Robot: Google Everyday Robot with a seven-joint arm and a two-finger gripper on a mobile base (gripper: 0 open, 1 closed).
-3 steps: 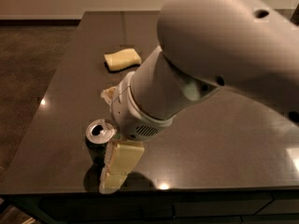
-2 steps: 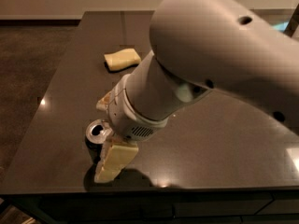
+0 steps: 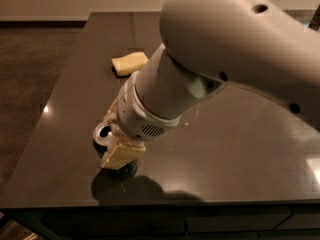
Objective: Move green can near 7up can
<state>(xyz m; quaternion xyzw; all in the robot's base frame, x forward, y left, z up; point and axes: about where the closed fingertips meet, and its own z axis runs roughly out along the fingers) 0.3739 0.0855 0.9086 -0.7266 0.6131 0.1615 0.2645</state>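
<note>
One can: the green can [image 3: 104,132] is tilted between the fingers at the near left of the table, its round silver top showing and its dark body mostly hidden behind the near finger.
Table [image 3: 240,149]: a dark, glossy slab that throws back small spots of light.
Edges: the near edge runs just in front of the can, and the left edge lies a little way off to its left.
Open room: a broad stretch of tabletop spreads to the right of the can and toward the far side, with the arm hanging over much of it.
Gripper [image 3: 112,139]: down low at the near left, set astride the can.
Fingers [image 3: 122,154]: cream, blocky pads standing apart, one across the near side of the can and one at its far side. I cannot tell whether they press on it.
Arm [image 3: 240,49]: a smooth, pale, rounded shell with a slotted vent at the wrist, filling the upper right.
Sponge [image 3: 129,63]: yellow, soft-cornered, lying flat toward the far left, well apart from the can.
Change: a second ago the near finger hung past the can toward the near edge. Now it sits closer in, across the can's body. The can has tipped and shifted; the sponge has kept its place.
Floor [image 3: 30,74]: brown and dull, beyond the left edge.
</note>
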